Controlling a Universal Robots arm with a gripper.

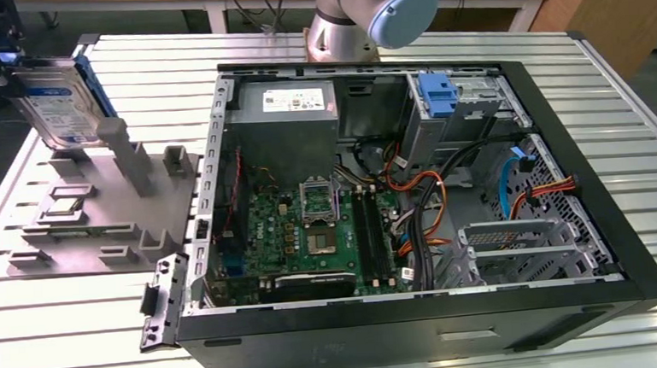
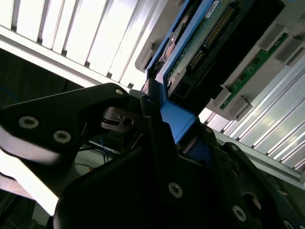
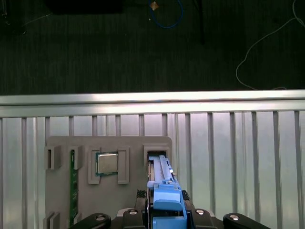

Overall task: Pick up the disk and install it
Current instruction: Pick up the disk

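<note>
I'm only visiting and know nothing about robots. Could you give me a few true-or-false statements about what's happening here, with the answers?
1. The claw is shut on the blue frame of the disk. True.
2. The computer case is open, with its green circuit board on show. True.
3. The disk lies flat inside the computer case. False: it stands on edge outside the case, over the grey holder at the exterior view's left.
4. The grey holder carries nothing besides the disk. False: in the first wrist view a square chip and a green memory stick sit in its slots.
</note>
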